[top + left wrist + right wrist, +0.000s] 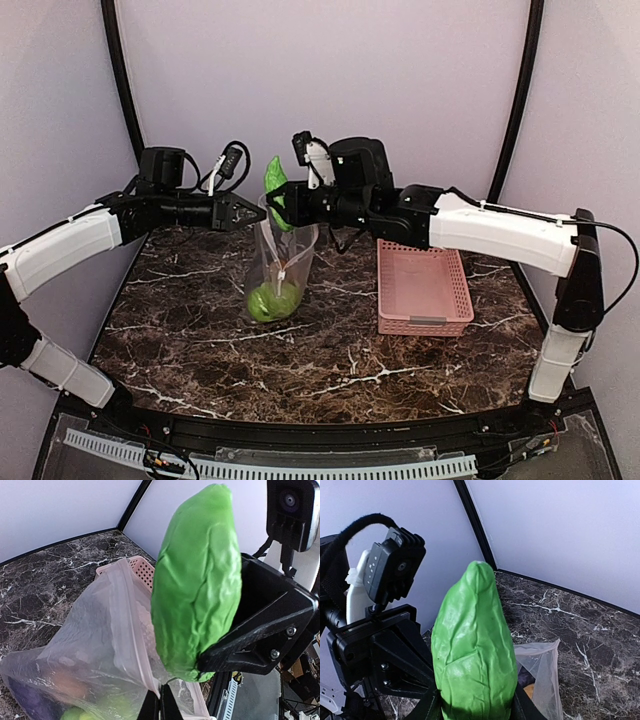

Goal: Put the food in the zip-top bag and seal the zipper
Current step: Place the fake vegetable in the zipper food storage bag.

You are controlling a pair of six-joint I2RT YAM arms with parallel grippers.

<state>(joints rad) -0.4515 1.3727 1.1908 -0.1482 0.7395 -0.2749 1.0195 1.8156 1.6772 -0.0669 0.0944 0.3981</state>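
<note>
The right claw pinches a green vegetable just above the bag standing on the tabletop, whose rim the left claw clamps, likely to keep the mouth open for the drop.

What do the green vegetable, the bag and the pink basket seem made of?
The green vegetable: likely soft moulded plastic or rubber, matte, wrinkled veins. The bag: thin clear plastic film, creased, contents showing through. The pink basket: probably rigid plastic, slotted walls.
</note>
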